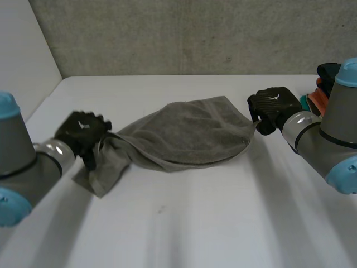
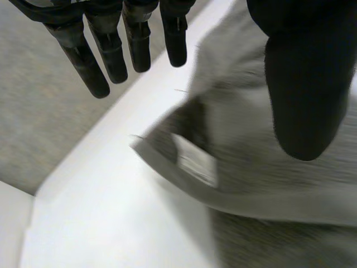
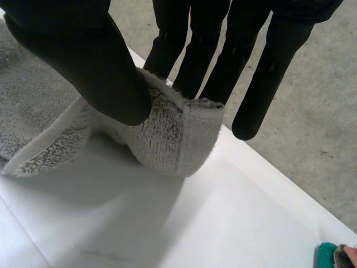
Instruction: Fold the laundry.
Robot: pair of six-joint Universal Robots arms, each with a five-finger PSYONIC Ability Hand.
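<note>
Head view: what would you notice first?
A grey towel sprawls across the middle of the white table. The right hand pinches one corner between thumb and fingers, and the left hand sits at the opposite end. Colourful clothes peek out behind the right arm.

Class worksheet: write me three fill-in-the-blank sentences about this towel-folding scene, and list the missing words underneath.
1. The towel on the white table is ___ in colour.
2. The right hand pinches the towel's edge between its fingers and its ___.
3. In the head view, the left hand is at the towel's ___ end.
Missing words: grey; thumb; left.
</note>
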